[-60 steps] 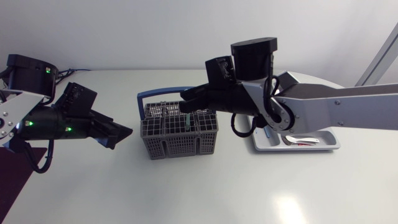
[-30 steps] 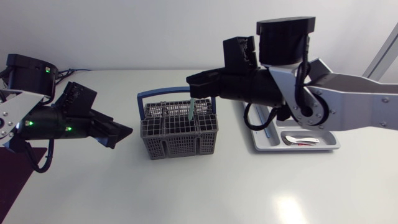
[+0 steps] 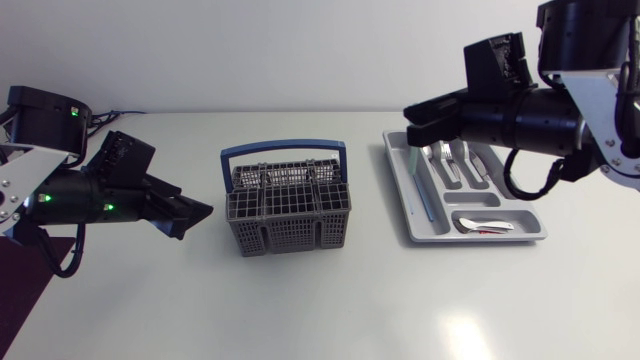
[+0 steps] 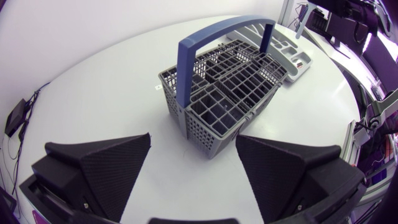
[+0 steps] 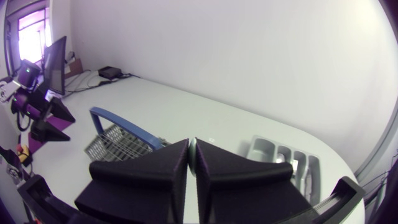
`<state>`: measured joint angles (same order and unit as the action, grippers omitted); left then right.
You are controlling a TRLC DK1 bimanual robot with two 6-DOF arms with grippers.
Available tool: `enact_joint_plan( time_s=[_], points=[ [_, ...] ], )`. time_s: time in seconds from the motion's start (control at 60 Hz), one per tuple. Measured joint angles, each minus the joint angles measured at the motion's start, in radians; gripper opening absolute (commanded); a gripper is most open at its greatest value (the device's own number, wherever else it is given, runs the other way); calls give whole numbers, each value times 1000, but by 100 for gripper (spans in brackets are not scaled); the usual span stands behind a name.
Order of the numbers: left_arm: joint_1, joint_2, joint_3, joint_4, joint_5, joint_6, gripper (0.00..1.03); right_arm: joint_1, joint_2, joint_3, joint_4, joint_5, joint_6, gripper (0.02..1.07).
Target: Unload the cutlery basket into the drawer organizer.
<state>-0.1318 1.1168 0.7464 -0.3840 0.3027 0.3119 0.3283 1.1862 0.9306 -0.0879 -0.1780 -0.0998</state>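
Note:
The grey cutlery basket [image 3: 288, 212] with a blue handle stands mid-table, and its compartments look empty in the left wrist view [image 4: 230, 87]. To its right lies the grey drawer organizer [image 3: 400, 190], holding forks [image 3: 455, 165] and a spoon [image 3: 485, 227]. My right gripper [image 3: 412, 115] hangs shut above the organizer's far left corner. The pale green-handled utensil it lifted hangs from its fingers [image 5: 155, 171]. My left gripper [image 3: 200, 213] rests left of the basket, its fingers [image 4: 112, 158] wide open on nothing.
In the right wrist view the basket [image 5: 121, 138] and organizer [image 5: 286, 155] lie beyond the shut gripper [image 5: 191, 163]. A thin blue piece [image 3: 427, 205] lies in the organizer's long left slot. Bare tabletop stretches in front of both containers.
My right gripper lifted a pale green-handled utensil out of the basket and swung right with it to above the organizer. The left arm has not moved.

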Motion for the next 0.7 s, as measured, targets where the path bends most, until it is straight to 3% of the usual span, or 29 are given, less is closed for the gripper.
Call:
enact_joint_plan(
  time_s=[0.383, 0.7],
  points=[
    [4, 0, -1, -11, 0, 13, 97, -242, -10, -187, -3, 84, -318, 8],
    [-4, -15, -12, -26, 0, 26, 97, -362, 118, -343, 272, 137, -538, 8]
  ],
)
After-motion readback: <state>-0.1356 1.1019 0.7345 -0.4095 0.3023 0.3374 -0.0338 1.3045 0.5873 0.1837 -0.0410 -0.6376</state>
